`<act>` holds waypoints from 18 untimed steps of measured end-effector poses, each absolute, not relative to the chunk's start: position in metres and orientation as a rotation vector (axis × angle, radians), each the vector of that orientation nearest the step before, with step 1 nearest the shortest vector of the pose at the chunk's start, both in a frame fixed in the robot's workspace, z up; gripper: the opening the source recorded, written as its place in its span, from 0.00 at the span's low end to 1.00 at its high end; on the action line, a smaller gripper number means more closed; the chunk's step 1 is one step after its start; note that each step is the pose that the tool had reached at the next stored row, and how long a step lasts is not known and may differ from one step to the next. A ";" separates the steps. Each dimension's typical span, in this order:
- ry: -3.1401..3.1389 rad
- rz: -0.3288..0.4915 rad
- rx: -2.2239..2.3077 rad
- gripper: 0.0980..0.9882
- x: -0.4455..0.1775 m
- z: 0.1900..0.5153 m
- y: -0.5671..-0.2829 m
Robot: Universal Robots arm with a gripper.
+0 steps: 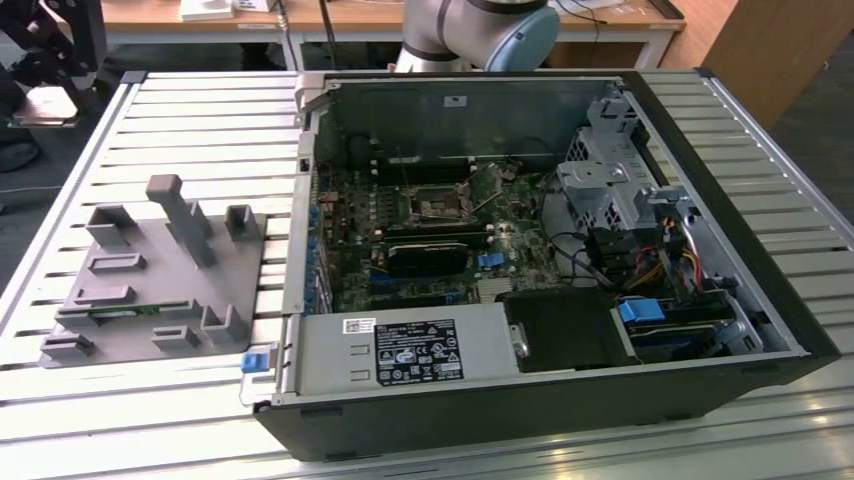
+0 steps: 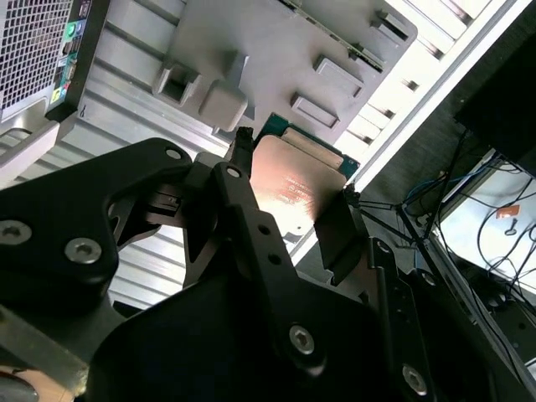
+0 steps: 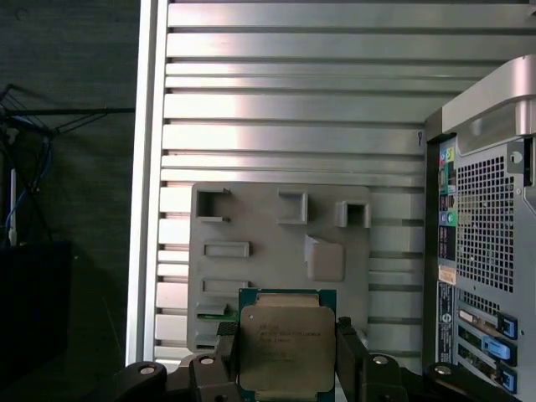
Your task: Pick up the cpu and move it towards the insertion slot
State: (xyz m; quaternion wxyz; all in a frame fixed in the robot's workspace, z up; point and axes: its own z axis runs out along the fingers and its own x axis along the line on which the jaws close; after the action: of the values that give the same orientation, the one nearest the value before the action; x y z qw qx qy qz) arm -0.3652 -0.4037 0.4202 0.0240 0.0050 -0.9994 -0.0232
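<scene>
Clenched in the gripper (image 3: 287,358) by two opposite edges: the cpu (image 3: 286,335), well above the plate (image 3: 268,234). Best kept level (thin edge grip, easily tilted) and carried toward four o'clock in the exterior view, over the case (image 1: 534,415) wall to the slot (image 1: 438,203).

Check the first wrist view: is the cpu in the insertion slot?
No, the cpu is clamped in the jaws of the gripper, grey fixture plate behind it.
</scene>
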 end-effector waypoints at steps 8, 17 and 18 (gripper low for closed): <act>-3.087 -0.072 0.015 0.50 -0.358 0.420 -0.404; -3.077 -0.071 0.015 0.50 -0.346 0.420 -0.404; -3.075 -0.071 0.015 0.50 -0.344 0.420 -0.404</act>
State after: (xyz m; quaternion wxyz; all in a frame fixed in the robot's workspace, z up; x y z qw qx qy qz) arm -0.3439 -0.4037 0.4202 0.0328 0.0048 -0.9992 -0.0232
